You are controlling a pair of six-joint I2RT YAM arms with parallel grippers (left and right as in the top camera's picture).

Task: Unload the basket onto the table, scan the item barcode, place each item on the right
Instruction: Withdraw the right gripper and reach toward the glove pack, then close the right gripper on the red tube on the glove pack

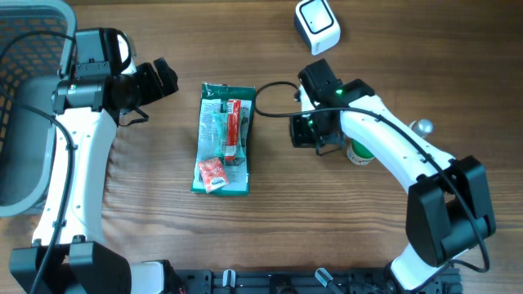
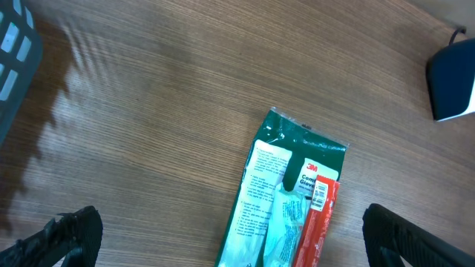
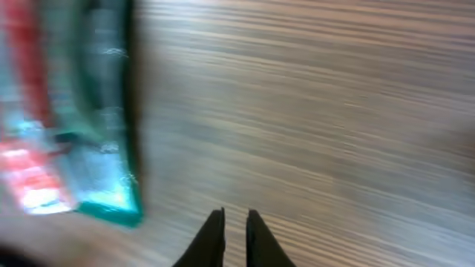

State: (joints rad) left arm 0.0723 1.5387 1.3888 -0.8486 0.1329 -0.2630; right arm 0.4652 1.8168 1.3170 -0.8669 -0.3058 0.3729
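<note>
The item, a flat green packet [image 1: 225, 139] with a red strip and clear window, lies flat at the table's middle. The left wrist view shows it [image 2: 274, 193] from above, with a small barcode label [image 2: 320, 194] on the red strip. My left gripper [image 1: 163, 77] hovers up and left of the packet, fingers [image 2: 67, 237] spread wide and holding nothing. My right gripper [image 1: 298, 131] is just right of the packet, low over the wood. Its fingers [image 3: 215, 237] stand a narrow slit apart with nothing between them, and the blurred packet corner [image 3: 104, 200] is to their left.
A white scanner [image 1: 317, 24] sits at the back, right of centre. A grey basket [image 1: 24, 106] fills the left edge. A green-and-white container [image 1: 359, 153] and a silver-capped bottle [image 1: 422, 126] stand under and beside the right arm. A black cable [image 1: 274, 88] loops near the packet's top.
</note>
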